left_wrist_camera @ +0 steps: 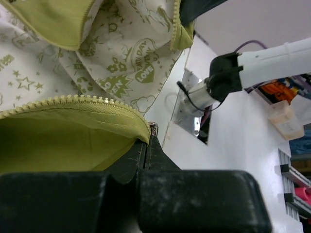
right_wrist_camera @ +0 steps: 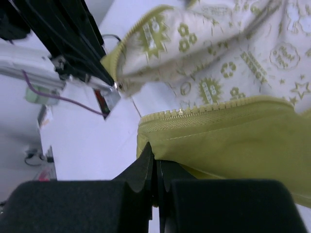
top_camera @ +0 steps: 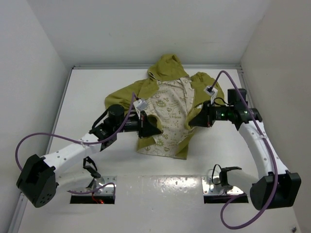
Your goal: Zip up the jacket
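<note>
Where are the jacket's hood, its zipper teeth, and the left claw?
jacket hood (top_camera: pixel 167 65), top view, middle of hood.
zipper teeth (left_wrist_camera: pixel 73 99), left wrist view, toothed row along the edge.
left gripper (left_wrist_camera: pixel 147 148), left wrist view, between its closed fingertips.

This is a robotics lab test cell. A white table (top_camera: pixel 160 206) is boxed in on three sides by plain white walls (top_camera: pixel 29 63). Two white-and-black robot arms, the left arm (top_camera: pixel 68 153) and the right arm (top_camera: pixel 261 145), are bolted to metal mounting plates (top_camera: pixel 210 187) at the table's near edge, and purple cables (top_camera: pixel 36 135) loop loose from them. Past the table edge, the left wrist view shows grey storage racks (left_wrist_camera: pixel 291 170) and a clear plastic tub (left_wrist_camera: pixel 287 121) among blurred clutter.
</note>
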Motion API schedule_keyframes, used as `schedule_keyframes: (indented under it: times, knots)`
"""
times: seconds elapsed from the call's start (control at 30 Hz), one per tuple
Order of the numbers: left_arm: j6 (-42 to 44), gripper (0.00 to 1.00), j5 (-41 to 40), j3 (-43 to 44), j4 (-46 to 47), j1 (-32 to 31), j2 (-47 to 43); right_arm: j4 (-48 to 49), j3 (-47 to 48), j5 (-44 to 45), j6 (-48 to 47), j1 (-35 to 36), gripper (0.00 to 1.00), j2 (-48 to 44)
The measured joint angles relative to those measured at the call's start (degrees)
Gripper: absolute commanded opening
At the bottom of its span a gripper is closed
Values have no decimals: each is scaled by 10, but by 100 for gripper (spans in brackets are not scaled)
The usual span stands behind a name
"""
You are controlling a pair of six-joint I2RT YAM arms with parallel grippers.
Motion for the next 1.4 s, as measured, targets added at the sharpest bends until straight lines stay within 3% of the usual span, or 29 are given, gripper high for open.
schedule_keyframes:
  times: [0.13, 0.33, 0.73, 0.9, 1.4]
  knots:
    - [-37, 0, 3, 0, 39, -3, 0, 55, 4, -8, 66, 15, 0, -15]
    - [-72, 0, 33, 5, 94, -21, 10, 176, -24, -36, 166, 96, 0, -32]
    - [-32, 0, 122, 21, 104, -31, -34, 329, -51, -129, 324, 121, 0, -1]
    - [-68, 0, 127, 18, 151, -31, -41, 399, -66, -146, 382, 152, 0, -1]
    - [-171, 0, 121, -6, 274, -7, -47, 469, -55, -148, 462, 168, 0, 6]
